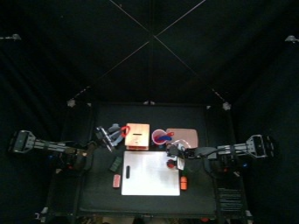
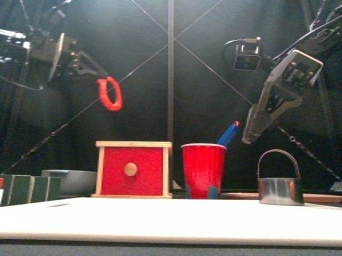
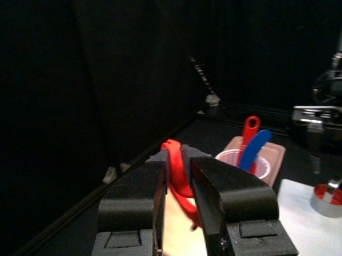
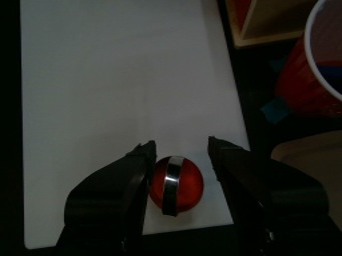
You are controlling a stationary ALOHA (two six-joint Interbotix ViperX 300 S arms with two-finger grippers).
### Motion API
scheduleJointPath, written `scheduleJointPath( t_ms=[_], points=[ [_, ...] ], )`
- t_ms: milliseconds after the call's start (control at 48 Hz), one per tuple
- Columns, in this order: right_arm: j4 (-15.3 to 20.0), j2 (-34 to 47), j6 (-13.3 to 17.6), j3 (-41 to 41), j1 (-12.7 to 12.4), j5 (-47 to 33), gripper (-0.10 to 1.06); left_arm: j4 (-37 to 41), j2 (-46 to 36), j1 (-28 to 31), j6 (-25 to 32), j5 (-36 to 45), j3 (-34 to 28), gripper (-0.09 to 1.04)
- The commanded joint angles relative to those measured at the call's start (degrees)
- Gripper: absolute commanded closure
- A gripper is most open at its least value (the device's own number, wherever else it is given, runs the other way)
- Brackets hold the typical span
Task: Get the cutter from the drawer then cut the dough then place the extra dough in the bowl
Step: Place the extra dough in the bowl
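Left wrist view, left fingers (image 3: 134, 200) clamp red dough ring (image 3: 174, 165), lower part hidden, right fingers (image 4: 118, 185) apart.

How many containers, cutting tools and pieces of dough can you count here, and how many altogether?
Containers: 3 (wooden box, red cup, bowl)
Cutting tools: 3 (metal cutter, blue knife, red knife)
Dough: 2 (red ring, held up by the left gripper, and red piece inside the metal cutter)
Total: 8
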Motion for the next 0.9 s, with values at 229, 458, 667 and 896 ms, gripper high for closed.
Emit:
scheduleJointPath(
  t_ms=[229,458,667,896],
  points=[
    [-1.32,-0.79,0.09,-0.44,0.09,-0.79,0.14,-7.47,9.49,6.50,-0.09,4.13,-0.18,0.16],
    [-1.41,-0.97,0.00,-0.70,0.18,-0.88,0.14,-8.79,10.46,6.42,-0.88,5.27,-1.14,-0.06],
    [-5.36,-3.08,-1.05,-0.44,-0.35,-10.55,0.14,1.32,10.46,2.99,-3.43,10.11,-4.75,-0.05],
    [-16.70,-6.06,-0.53,2.20,-2.29,-32.43,0.14,21.97,10.37,-3.69,-11.25,13.62,-6.86,-0.05]
  ],
)
